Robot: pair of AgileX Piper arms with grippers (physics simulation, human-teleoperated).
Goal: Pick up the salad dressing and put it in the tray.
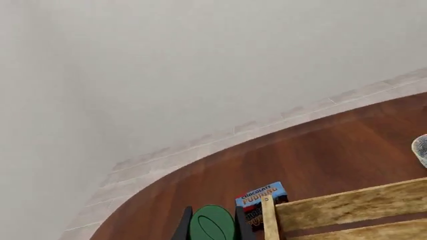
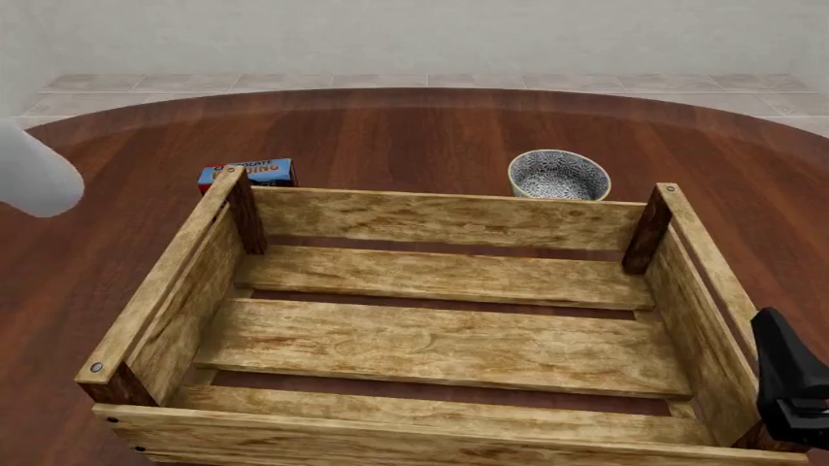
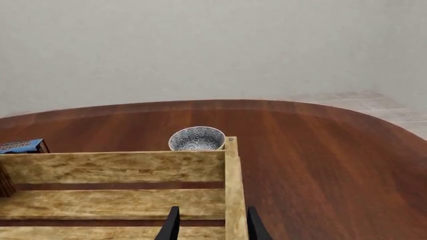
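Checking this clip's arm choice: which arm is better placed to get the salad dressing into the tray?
Left. Its gripper already has the green cap of the salad dressing between its fingers, beside the tray. The right gripper holds nothing, by the tray's wall.

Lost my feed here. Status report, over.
Left hand shut on salad dressing, outside tray near pudding box. Right hand open by tray's right wall. Nothing in tray.

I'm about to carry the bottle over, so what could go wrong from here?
The left gripper appears to hold the salad dressing only by its cap, close beside the tray corner post; the bottle could clip it or slip. The right gripper is by the tray's right wall and might nudge it.
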